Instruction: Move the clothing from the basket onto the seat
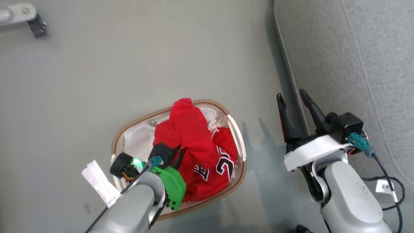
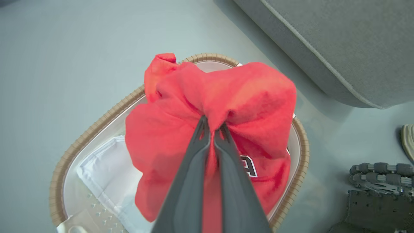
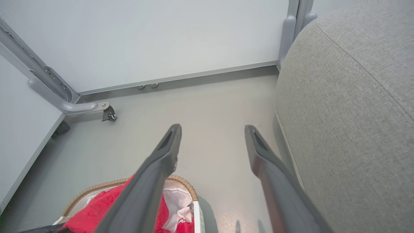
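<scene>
The soft red top (image 2: 210, 97) is bunched in my left pincer (image 2: 212, 127), which is clamped tight on one small fold over the oval cream basket (image 1: 139, 124) with its woven brown rim. The red numbered jersey (image 1: 213, 168) lies beneath. I worry that the pinch will slip, or that the top will drag the jersey or white liner (image 2: 103, 168) out with it. My right pincer (image 1: 291, 94) gapes empty beside the grey upholstered seat (image 1: 355, 64).

Oval cream basket (image 1: 129, 127) with brown woven rim and white liner (image 1: 136, 140), standing on the floor. Red clothing (image 1: 190, 142) is heaped inside the basket: a plain top (image 1: 186, 127), bunched upward and pinched by the closed left hand (image 2: 212, 124), over a jersey (image 1: 223, 163) with black-and-white numerals. The grey woven seat (image 1: 355, 64) lies beside the basket, apart from it.
</scene>
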Controlling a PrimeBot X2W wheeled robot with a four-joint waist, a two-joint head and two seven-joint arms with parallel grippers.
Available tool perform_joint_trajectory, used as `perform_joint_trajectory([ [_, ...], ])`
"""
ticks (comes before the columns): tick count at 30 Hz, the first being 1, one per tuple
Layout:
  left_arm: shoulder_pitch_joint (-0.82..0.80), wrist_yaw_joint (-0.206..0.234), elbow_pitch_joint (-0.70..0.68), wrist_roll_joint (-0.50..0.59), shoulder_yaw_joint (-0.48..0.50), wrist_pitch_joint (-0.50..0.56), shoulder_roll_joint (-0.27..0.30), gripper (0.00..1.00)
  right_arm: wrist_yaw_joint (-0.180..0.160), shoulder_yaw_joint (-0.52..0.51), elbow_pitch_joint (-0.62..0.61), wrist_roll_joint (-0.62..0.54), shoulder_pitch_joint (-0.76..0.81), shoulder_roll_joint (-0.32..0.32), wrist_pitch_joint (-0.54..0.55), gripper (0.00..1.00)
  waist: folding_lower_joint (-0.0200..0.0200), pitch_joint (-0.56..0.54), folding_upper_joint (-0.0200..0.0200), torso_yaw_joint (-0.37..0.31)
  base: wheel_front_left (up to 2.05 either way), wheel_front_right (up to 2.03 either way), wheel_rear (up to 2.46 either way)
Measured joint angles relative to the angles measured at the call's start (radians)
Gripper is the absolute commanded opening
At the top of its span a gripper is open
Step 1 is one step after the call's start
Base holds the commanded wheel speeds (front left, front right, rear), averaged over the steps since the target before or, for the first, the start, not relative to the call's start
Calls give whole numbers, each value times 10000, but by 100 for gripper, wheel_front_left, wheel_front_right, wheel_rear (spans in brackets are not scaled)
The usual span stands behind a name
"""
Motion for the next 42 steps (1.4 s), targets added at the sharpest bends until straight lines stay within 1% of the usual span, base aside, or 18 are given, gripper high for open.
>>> perform_joint_trajectory([
  [7,1221,15,-1576,489,1438,-10,2,0,0,-8,128,42,650,-21,0,100,0,-1391,0,327,0,0,0],
  [14,2204,-81,-3124,1014,2918,-10,-161,0,0,-10,182,94,1224,-65,0,100,0,-2609,0,598,0,0,0],
  [20,2724,-174,-4297,1521,3800,-10,-341,0,0,144,230,105,1677,-67,0,100,-1,-3473,0,768,0,0,0],
  [24,2924,-190,-5020,1620,4316,-10,-431,0,0,176,291,136,1949,-69,0,100,-1,-3976,0,855,0,0,0],
  [28,3074,-230,-5574,1632,4602,-10,-533,0,0,278,336,138,2212,-79,0,100,-1,-4434,0,930,0,0,0],
  [33,3086,-234,-6040,1498,4512,-10,-579,0,0,397,360,171,2382,-121,0,100,-1,-4829,0,1015,0,0,0],
  [42,2955,-234,-6587,1415,4314,-10,-608,0,0,602,445,221,2469,-117,0,100,0,-4814,0,1063,0,0,0],
])
